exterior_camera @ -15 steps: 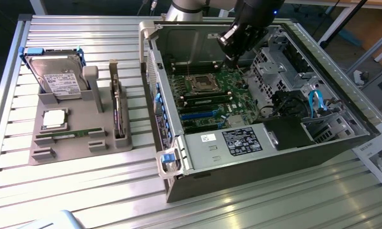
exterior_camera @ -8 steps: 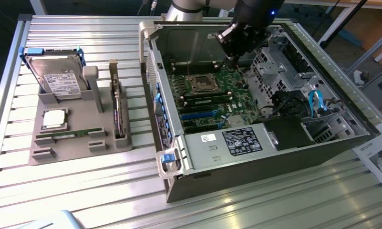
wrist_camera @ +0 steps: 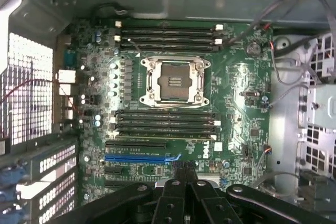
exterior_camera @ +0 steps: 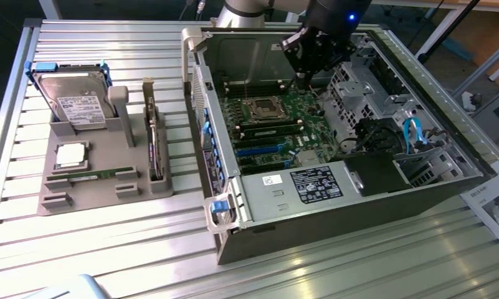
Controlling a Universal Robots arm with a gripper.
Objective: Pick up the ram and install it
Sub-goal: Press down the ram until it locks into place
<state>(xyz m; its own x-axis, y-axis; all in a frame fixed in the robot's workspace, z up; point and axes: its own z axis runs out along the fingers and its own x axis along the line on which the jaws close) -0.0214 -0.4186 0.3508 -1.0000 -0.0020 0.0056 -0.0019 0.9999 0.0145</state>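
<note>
The ram [exterior_camera: 90,176] is a slim green strip lying in the second slot from the front of the grey holder [exterior_camera: 83,202] at the exterior view's left. My gripper [exterior_camera: 303,76] hangs far from it, inside the open computer case [exterior_camera: 332,205], above the back part of the green motherboard [exterior_camera: 274,134]. In the wrist view its black fingers [wrist_camera: 170,195] stand pressed together with nothing between them; my gripper [wrist_camera: 184,184] is shut. Below it lie the motherboard [wrist_camera: 236,87], the open processor socket [wrist_camera: 170,81] and two banks of long black memory slots [wrist_camera: 165,32] [wrist_camera: 165,121].
The holder also carries a silver hard drive [exterior_camera: 76,103], a square processor chip [exterior_camera: 70,154] and an upright card [exterior_camera: 152,140]. Inside the case are a silver power supply [exterior_camera: 316,185], drive cages [exterior_camera: 357,93] and blue cables [exterior_camera: 413,134]. The case walls surround the motherboard.
</note>
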